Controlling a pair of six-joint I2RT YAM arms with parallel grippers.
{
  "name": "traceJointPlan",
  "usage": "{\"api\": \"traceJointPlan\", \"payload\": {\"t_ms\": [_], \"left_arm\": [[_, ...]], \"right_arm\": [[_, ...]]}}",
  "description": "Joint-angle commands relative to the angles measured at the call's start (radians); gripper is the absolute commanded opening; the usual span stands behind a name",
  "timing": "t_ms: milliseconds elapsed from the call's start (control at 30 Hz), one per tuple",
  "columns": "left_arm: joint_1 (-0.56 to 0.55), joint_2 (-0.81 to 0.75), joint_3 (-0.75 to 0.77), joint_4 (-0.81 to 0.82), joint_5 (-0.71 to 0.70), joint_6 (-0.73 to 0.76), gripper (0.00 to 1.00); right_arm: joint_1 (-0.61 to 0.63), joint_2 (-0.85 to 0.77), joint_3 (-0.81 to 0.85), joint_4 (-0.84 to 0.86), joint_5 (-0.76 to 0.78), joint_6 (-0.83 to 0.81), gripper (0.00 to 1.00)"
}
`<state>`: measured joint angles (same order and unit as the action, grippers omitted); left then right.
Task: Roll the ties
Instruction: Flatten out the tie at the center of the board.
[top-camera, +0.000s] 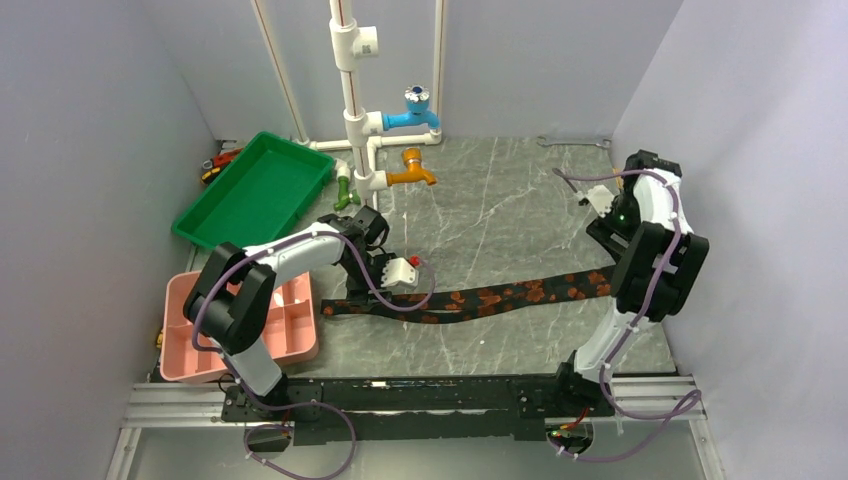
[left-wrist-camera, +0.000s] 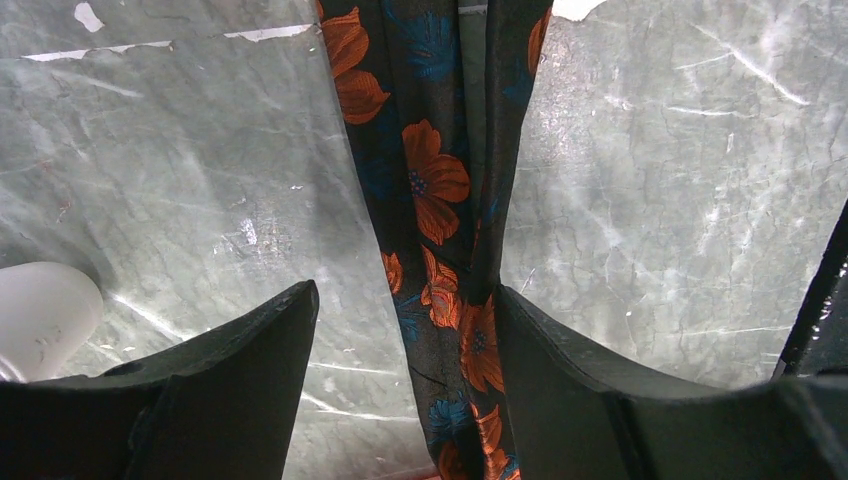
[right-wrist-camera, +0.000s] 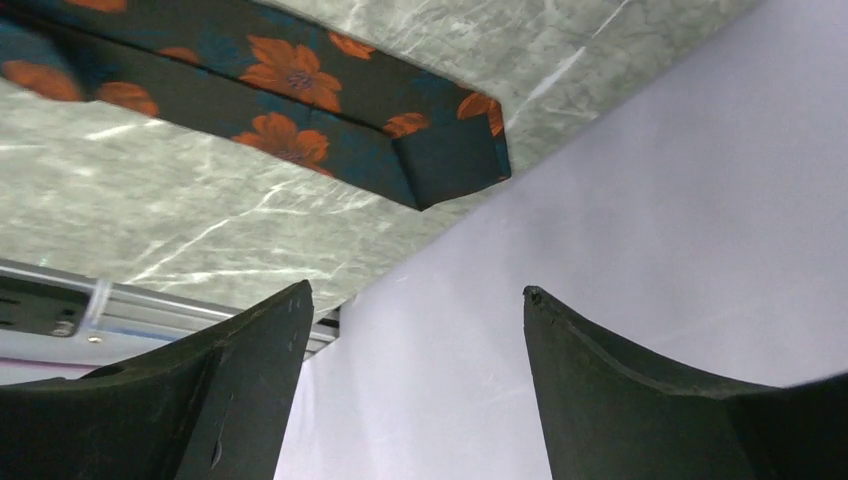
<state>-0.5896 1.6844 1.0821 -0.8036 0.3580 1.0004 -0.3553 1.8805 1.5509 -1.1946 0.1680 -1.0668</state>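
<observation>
**A:** Where is the tie to be found?

**B:** The tie (top-camera: 500, 296) is laid flat on the table (top-camera: 500, 210). In the top view it is stretched from 9 o'clock to 3 o'clock, and no turn is wound in it yet.

**A:** How are the pincers set?

**B:** The left gripper (left-wrist-camera: 405, 292) is spread wide astride the 9 o'clock end. The cloth is seen running from 12 to 6 between the fingers, close to the right-hand one, and nothing is clamped. The right gripper (right-wrist-camera: 415, 290) is likewise wide and empty. The tie's other end is seen at its 11 o'clock, beside the wall (right-wrist-camera: 650, 200).

**A:** Which step is judged in hand?

**B:** The first grasp, it is judged. The left jaws need to be centred, lowered and closed on that end, so that it can be turned over itself. The far end may have to be pinned so that slack is kept out.
</observation>
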Motion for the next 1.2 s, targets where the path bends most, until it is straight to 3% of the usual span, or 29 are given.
{"api": "traceJointPlan", "payload": {"t_ms": [0,133,267,400,500,767,867,1100,1167], "left_arm": [[0.009,-0.014,0.023,0.003,0.008,0.002,0.71],[0.011,-0.024,0.034,0.004,0.024,-0.007,0.71],[0.011,-0.035,0.043,-0.002,0.037,-0.017,0.72],[0.011,-0.071,0.033,-0.002,0.043,-0.021,0.73],[0.012,-0.088,0.028,-0.010,0.034,-0.024,0.84],[0.012,-0.111,0.031,-0.008,0.026,-0.043,0.86],[0.012,-0.108,0.039,-0.009,0.030,-0.049,0.86],[0.011,-0.102,0.042,-0.004,0.030,-0.051,0.86],[0.011,-0.099,0.042,-0.003,0.031,-0.053,0.86]], "right_arm": [[-0.011,-0.135,0.049,-0.209,-0.173,0.049,0.78],[-0.011,-0.188,-0.057,-0.294,-0.363,0.098,0.72],[-0.011,-0.141,-0.131,-0.239,-0.531,0.201,0.63],[-0.011,-0.090,-0.170,-0.182,-0.628,0.263,0.63],[-0.009,-0.064,-0.213,-0.108,-0.631,0.292,0.64],[-0.006,0.000,-0.288,0.013,-0.568,0.344,0.63],[-0.005,0.017,-0.302,0.055,-0.530,0.358,0.68],[-0.002,0.022,-0.320,0.100,-0.482,0.382,0.69],[-0.003,0.023,-0.320,0.089,-0.493,0.377,0.60]]}}
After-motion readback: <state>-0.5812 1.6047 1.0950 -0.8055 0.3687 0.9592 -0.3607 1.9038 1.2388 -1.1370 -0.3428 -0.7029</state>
